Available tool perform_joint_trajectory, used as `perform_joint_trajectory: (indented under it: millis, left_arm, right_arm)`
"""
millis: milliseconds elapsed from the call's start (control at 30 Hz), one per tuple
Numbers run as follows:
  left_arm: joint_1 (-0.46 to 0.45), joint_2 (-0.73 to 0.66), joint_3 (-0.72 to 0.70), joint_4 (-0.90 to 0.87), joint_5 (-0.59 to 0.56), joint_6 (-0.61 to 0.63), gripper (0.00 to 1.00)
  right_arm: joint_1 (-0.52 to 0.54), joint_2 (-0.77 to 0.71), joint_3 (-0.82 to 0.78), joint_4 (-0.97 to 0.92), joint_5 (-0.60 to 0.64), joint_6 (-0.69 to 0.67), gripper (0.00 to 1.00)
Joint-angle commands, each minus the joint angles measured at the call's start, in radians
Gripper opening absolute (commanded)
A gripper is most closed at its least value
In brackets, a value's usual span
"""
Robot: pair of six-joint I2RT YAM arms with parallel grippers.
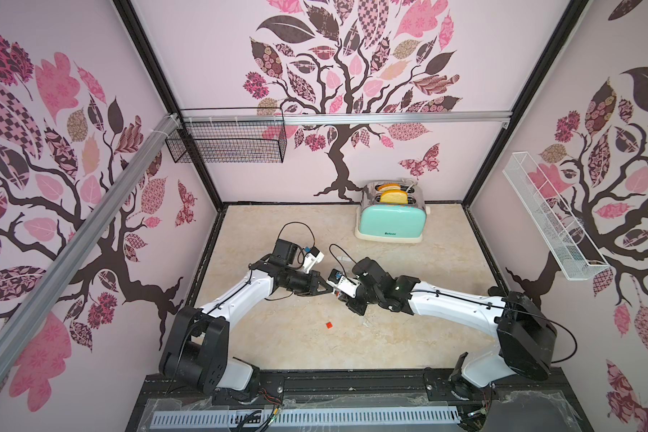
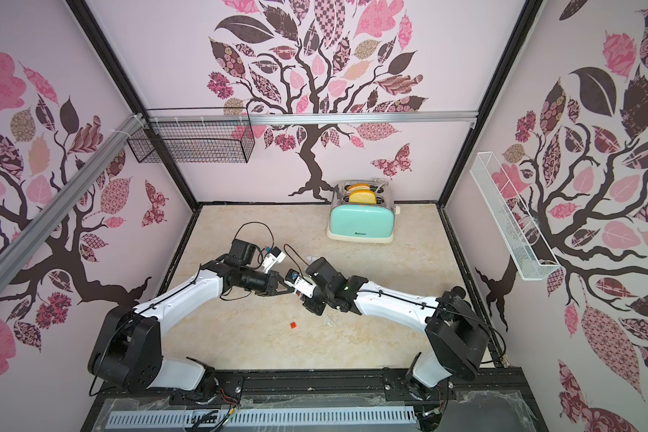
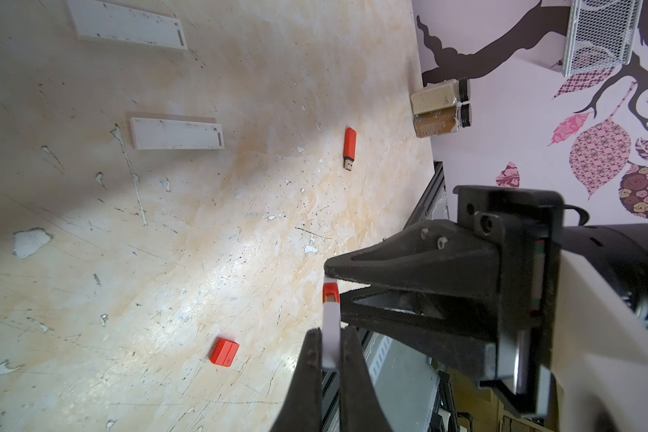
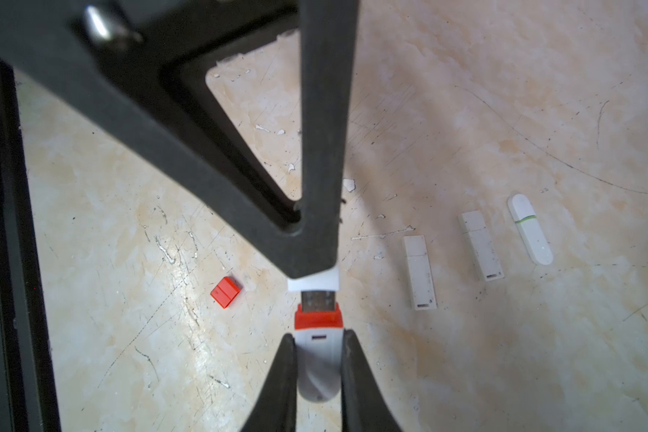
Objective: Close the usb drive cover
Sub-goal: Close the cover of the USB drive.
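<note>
In the right wrist view, my right gripper (image 4: 318, 336) is shut on the white usb drive (image 4: 318, 359). The drive's orange band (image 4: 318, 318) and metal plug (image 4: 317, 301) stick out past the fingertips. The white cover (image 4: 314, 282) sits over the plug's tip, with a stretch of bare plug showing between cover and band. My left gripper (image 3: 330, 331) is shut on that cover (image 3: 330, 336), which the left wrist view shows edge-on, in line with the drive's orange band (image 3: 330, 293). Both top views show the two grippers meeting tip to tip above the table's middle, the left gripper (image 1: 324, 289) facing the right arm.
A loose red cap (image 1: 329, 325) lies on the table (image 1: 408, 336) below the grippers. An uncapped red drive (image 3: 349, 147) and several white drives (image 4: 419, 273) lie around it. Two spice jars (image 3: 440, 108) stand by the wall. A mint toaster (image 1: 390, 217) stands at the back.
</note>
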Motion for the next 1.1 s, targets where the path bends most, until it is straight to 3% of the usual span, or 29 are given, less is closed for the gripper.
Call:
perform_joint_trajectory:
  millis: [0,467,667,1067]
  left_arm:
    - [-0.007,0.000,0.015,-0.020,-0.003,0.035,0.00]
    - [-0.030,0.009,0.015,-0.027,-0.015,0.041,0.00]
    - [-0.042,0.026,0.021,-0.028,-0.017,0.040,0.00]
    - [-0.060,0.029,0.011,-0.012,-0.002,0.035,0.00]
  right_arm:
    - [0.008,-0.029,0.037,0.007,0.007,-0.002,0.07]
    - [0.028,-0.054,0.054,0.049,-0.010,-0.018,0.07]
    - [0.028,-0.084,0.034,0.157,0.003,-0.026,0.05]
    - [0.030,-0.021,0.081,0.258,-0.052,0.017,0.04]
